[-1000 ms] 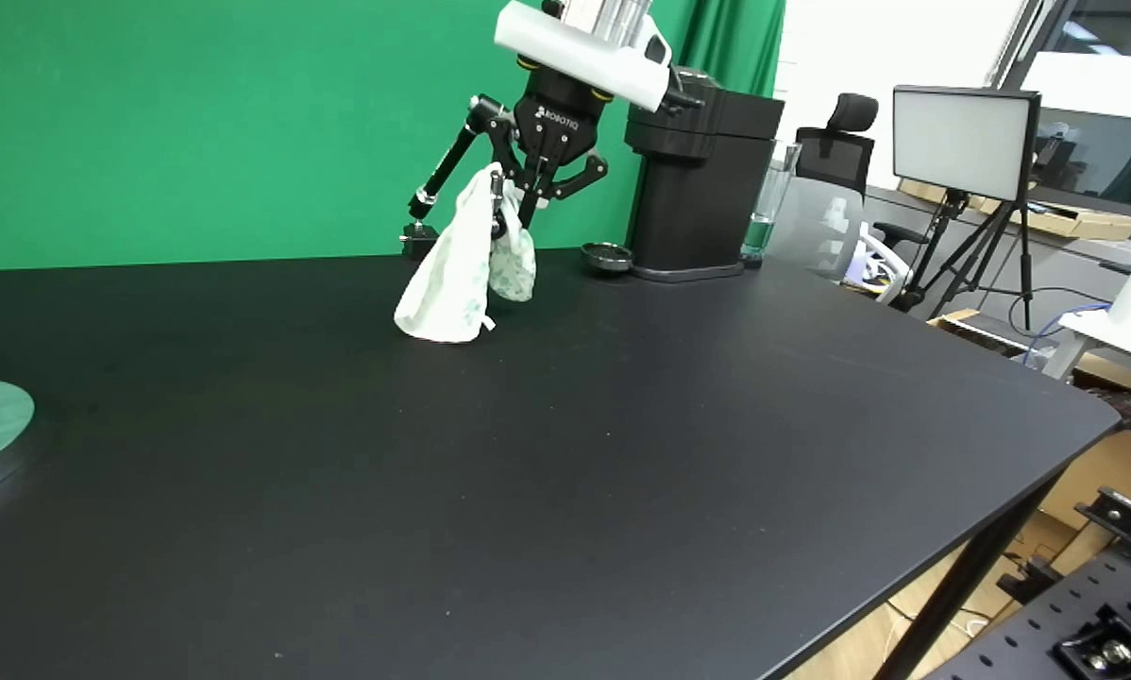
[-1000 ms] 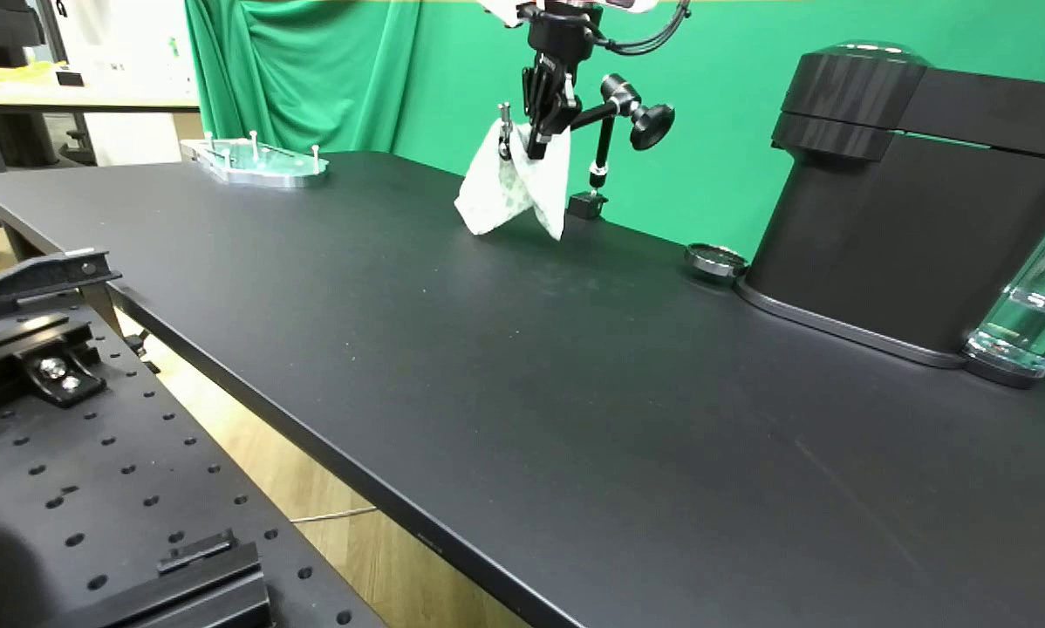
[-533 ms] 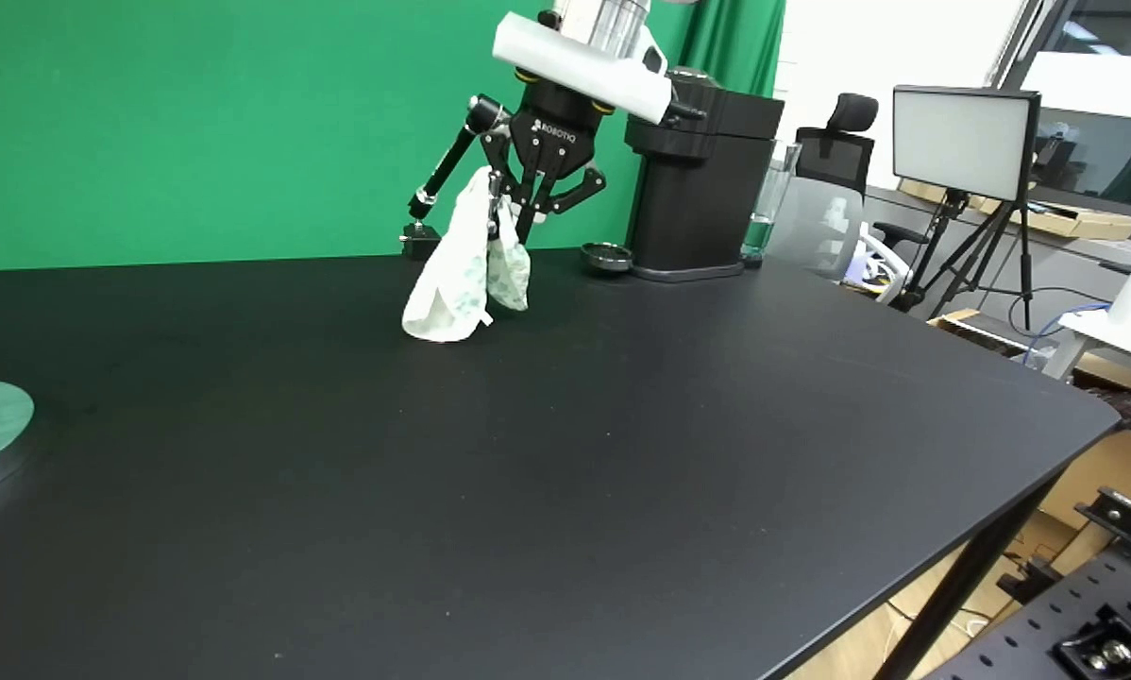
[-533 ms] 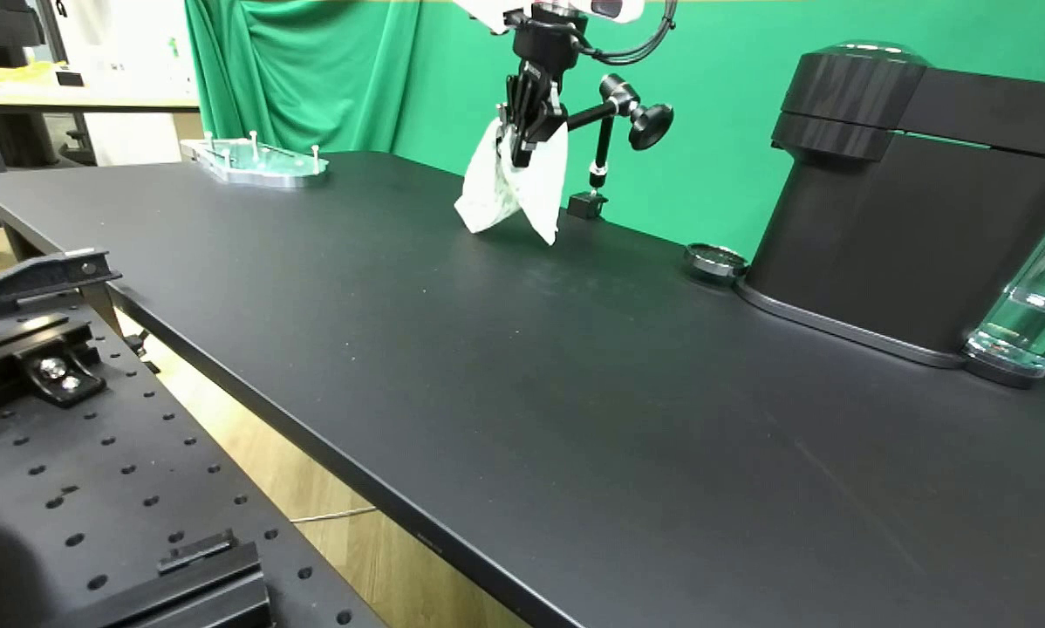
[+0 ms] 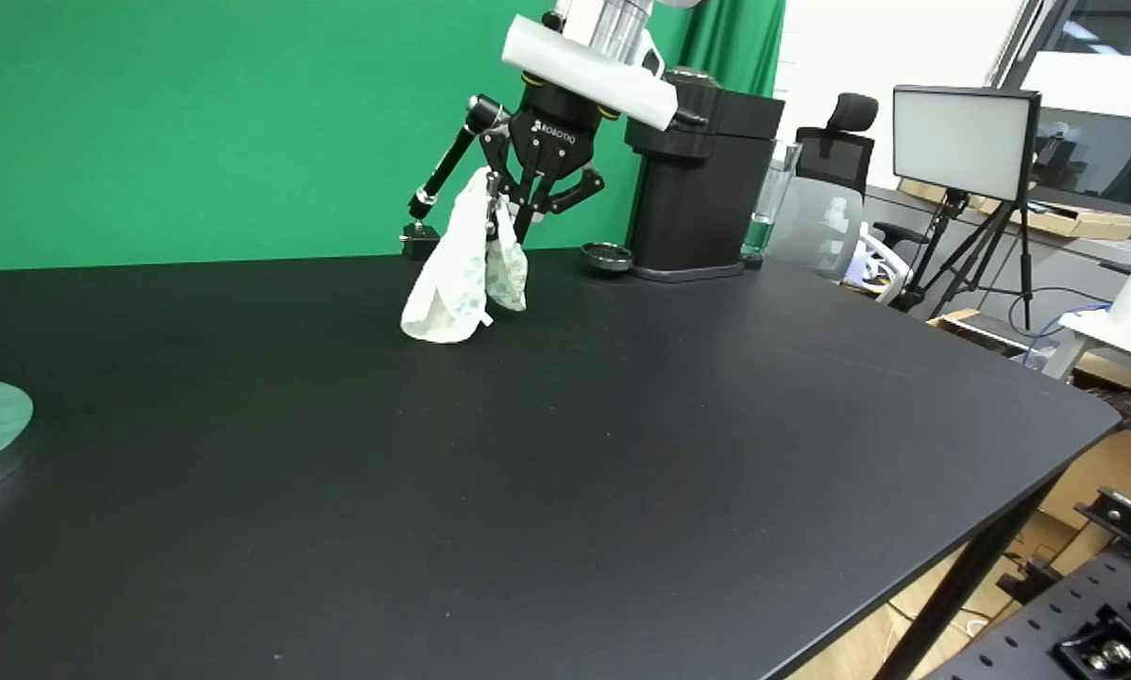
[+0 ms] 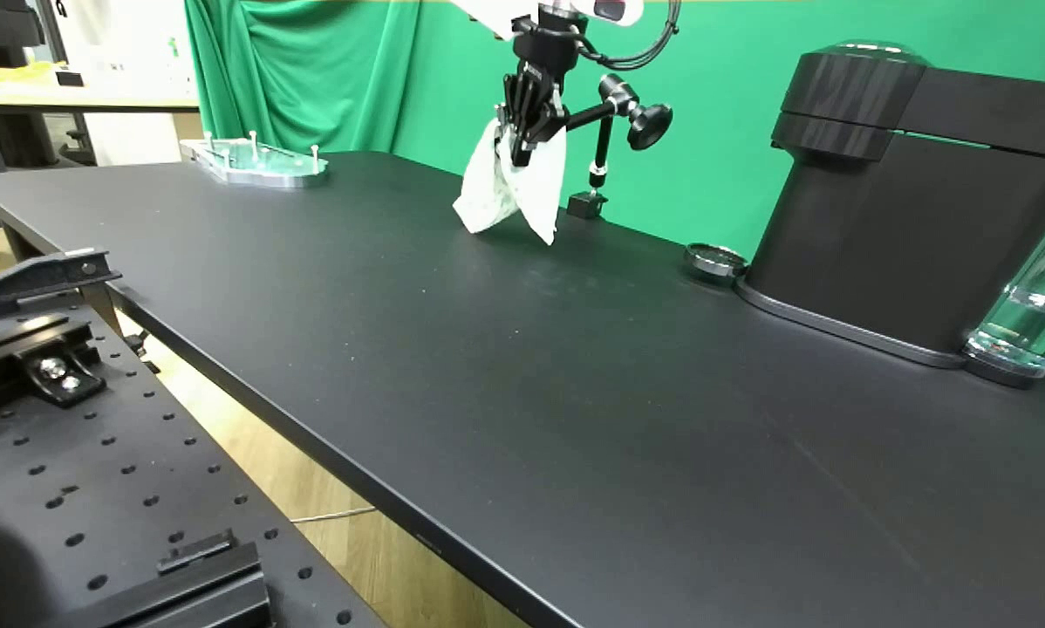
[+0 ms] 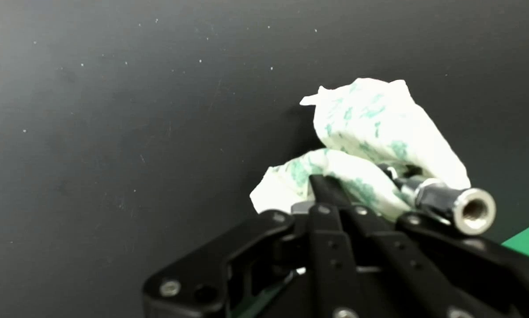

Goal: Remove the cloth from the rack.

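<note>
In an exterior view, the tool [image 5: 523, 227] has just been lowered a bit and the cloth [image 5: 452, 274] nudged along; still draped on the rack [image 5: 444, 172], so it hasn't been freed yet. In an exterior view, the arm [image 6: 495, 13] is held higher than the rack, tool aimed down. In the wrist view, tool looks clamped on the cloth's fold, pinch half hidden.

A green backdrop [image 6: 727, 131] rises behind the black table [image 6: 662, 436], pale wood-grained floor [image 6: 409, 576] showing below it.
</note>
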You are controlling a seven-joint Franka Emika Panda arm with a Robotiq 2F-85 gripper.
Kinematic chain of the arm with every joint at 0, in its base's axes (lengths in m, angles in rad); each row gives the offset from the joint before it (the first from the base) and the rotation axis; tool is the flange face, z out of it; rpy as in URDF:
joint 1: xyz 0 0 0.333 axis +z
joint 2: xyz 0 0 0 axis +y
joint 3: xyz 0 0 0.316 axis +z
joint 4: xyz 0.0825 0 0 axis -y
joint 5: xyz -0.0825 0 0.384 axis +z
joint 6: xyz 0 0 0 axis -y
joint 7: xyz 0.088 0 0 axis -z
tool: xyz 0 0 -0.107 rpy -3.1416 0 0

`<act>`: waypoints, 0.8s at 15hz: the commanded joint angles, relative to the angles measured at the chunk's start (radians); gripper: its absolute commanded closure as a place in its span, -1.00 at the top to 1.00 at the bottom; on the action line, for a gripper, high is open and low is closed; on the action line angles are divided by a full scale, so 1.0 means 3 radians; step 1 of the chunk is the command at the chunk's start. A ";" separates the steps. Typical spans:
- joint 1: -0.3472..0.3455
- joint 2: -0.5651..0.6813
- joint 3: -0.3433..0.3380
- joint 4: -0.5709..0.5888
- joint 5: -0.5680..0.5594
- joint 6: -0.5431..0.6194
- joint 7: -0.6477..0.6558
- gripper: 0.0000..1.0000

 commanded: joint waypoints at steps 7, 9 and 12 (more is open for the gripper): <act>0.0023 -0.0467 -0.0187 -0.0396 -0.0131 0.0276 0.0224 -1.00; 0.0011 -0.0565 -0.0280 -0.0439 -0.0212 0.0367 0.0317 -1.00; 0.0001 -0.0721 -0.0446 -0.0486 -0.0417 0.0538 0.0512 -1.00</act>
